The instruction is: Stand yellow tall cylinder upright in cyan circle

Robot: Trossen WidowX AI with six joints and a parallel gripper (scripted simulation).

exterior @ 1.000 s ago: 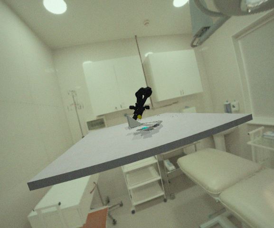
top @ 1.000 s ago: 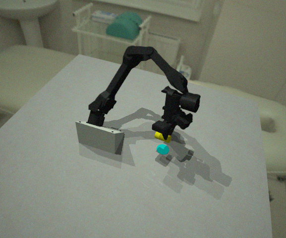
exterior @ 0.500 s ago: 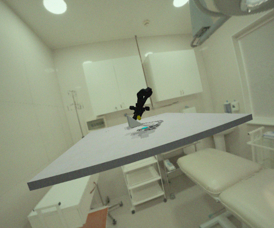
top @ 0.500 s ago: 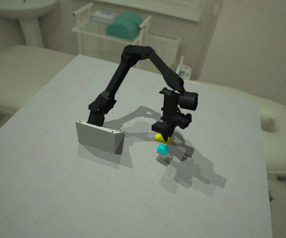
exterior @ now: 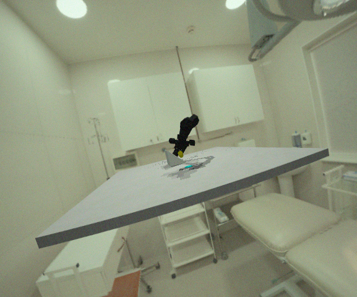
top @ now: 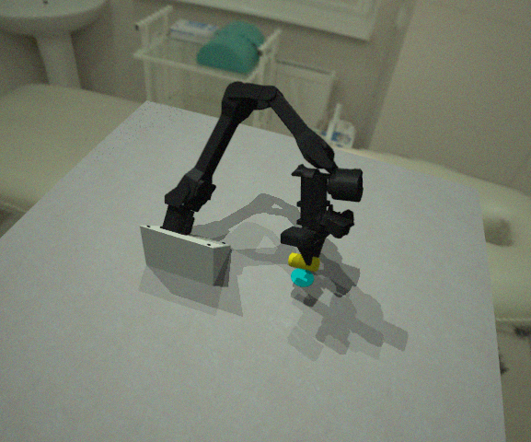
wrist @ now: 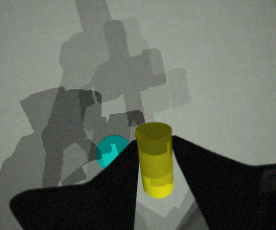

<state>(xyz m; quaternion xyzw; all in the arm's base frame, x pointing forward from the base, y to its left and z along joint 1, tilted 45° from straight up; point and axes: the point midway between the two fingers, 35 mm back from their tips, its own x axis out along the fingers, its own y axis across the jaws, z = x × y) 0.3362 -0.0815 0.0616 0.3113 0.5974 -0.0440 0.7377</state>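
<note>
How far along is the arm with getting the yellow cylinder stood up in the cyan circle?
Done: the gripper is shut on the yellow cylinder and has it lifted off the table, as the exterior view shows. In hand: it is held lying sideways, near the cyan circle in the top view. Left: turning it upright, setting it down inside the circle, opening the fingers and withdrawing.
</note>
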